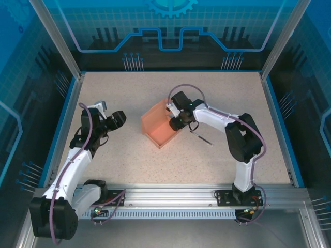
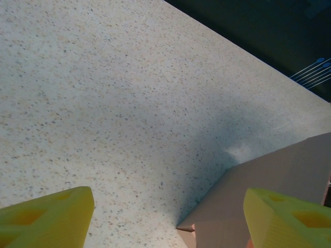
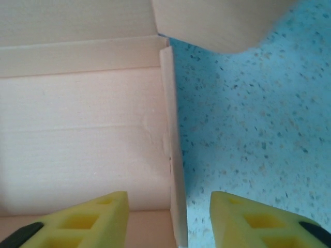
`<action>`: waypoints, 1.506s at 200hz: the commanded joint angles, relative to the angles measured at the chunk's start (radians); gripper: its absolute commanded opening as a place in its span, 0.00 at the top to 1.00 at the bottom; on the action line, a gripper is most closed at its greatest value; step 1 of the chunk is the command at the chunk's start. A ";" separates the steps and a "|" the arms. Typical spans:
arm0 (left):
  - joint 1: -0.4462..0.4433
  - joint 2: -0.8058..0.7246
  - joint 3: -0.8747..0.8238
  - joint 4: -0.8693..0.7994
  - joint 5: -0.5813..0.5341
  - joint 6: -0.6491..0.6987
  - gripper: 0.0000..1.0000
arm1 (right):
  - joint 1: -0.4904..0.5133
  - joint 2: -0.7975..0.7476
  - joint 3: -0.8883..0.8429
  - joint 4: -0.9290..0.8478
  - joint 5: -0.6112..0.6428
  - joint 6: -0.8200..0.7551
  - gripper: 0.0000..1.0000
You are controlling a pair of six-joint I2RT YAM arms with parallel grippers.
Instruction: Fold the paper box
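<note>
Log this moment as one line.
paper box: part-folded | left pincer: open, near box | right pincer: open, straddling box wall

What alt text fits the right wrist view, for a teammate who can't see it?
The right gripper stands open, its yellow fingers astride a thin wall edge of the salmon-pink cardboard box, one finger over the cardboard, the other over the speckled table. A pink flap juts in at the top.
</note>
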 commanded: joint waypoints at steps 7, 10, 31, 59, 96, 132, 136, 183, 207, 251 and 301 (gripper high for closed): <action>-0.007 -0.018 -0.011 0.055 0.104 -0.068 0.22 | -0.047 -0.153 -0.088 0.034 -0.078 0.075 0.45; -0.010 -0.019 -0.011 0.063 0.116 -0.073 0.22 | -0.054 -0.169 -0.101 0.036 -0.085 0.083 0.43; -0.053 -0.021 -0.016 0.096 0.175 -0.098 0.22 | -0.094 -0.252 -0.183 0.022 -0.106 0.130 0.38; -0.129 -0.015 -0.016 0.133 0.259 -0.099 0.21 | -0.115 -0.300 -0.250 -0.070 0.004 0.150 0.37; -0.187 -0.029 -0.018 0.144 0.249 -0.062 0.21 | -0.130 -0.256 -0.264 -0.179 0.022 0.146 0.37; -0.190 -0.027 -0.004 0.137 0.278 -0.038 0.21 | -0.133 -0.159 -0.213 -0.250 0.103 0.123 0.37; -0.191 -0.027 -0.003 0.137 0.287 -0.035 0.21 | -0.134 -0.150 -0.209 -0.253 0.111 0.121 0.37; -0.204 -0.022 -0.004 0.164 0.389 -0.009 0.20 | -0.155 -0.044 -0.149 -0.285 0.117 0.082 0.41; -0.209 -0.020 -0.005 0.167 0.390 -0.008 0.21 | -0.154 -0.010 -0.131 -0.293 0.111 0.063 0.49; -0.215 -0.013 -0.005 0.171 0.388 -0.008 0.20 | -0.154 0.021 -0.123 -0.298 0.106 0.041 0.67; -0.216 -0.014 -0.005 0.165 0.384 -0.008 0.21 | -0.148 0.037 -0.127 -0.293 0.124 0.034 0.83</action>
